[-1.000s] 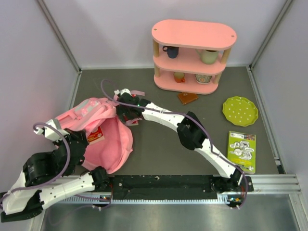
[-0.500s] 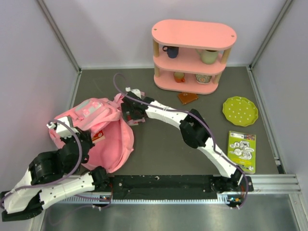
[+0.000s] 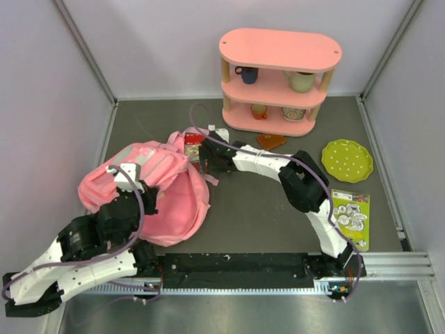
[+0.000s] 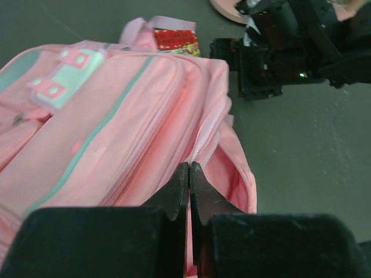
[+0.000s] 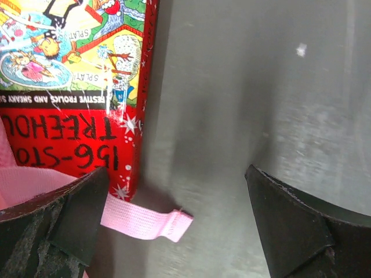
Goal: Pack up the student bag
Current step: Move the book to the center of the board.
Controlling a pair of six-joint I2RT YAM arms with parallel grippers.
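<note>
Across the dark table (image 3: 250,209), the student bag (image 3: 167,209) takes up the left side, lying slumped on its back with the front pockets up and its zipped mouth facing the middle. The pink three-tier shelf (image 3: 279,47) stands well apart at the far edge. At the seam of the bag's opening sits the left gripper (image 4: 189,169), its fingers pressed tight together; whether they pinch a fold of fabric I cannot tell. Just beyond the bag's top edge the right gripper (image 5: 174,174) hangs with jaws spread wide over a red Treehouse paperback (image 5: 69,87) lying flat, whose spine edge sits by one finger. A loose pink strap end (image 5: 145,223) lies over the edge of that book, between the jaws. Closing here would likely snag the strap along with the cover, or nudge the flat book away. If the soft mouth sags shut, the book would jam on the rim.
</note>
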